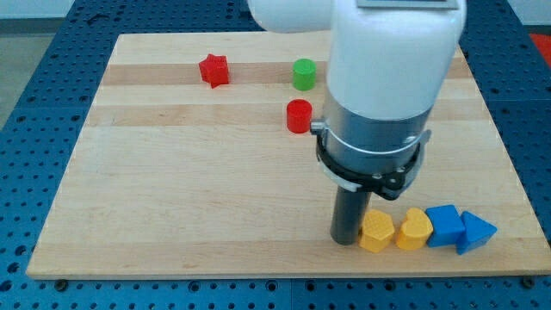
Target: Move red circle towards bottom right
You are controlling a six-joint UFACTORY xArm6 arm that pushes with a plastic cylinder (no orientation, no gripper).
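Red circle (299, 115) sits near the surface's (172, 198) top middle. My tip (347, 240) touches the yellow hexagon (376, 231), well below it. Being a bare rod, this tool grasps nothing.

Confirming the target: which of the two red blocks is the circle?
The red circle, below the green circle; the red star sits farther toward the view's left.

Red blocks: two are sitting on the board, a red star (213, 70) and a red circle (299, 115).
Green blocks: one green circle (303, 74).
Yellow blocks: two, a yellow hexagon (376, 232) and a yellow heart (414, 229).
Blue blocks: two, a blue cube (444, 225) and a blue triangle (476, 232).
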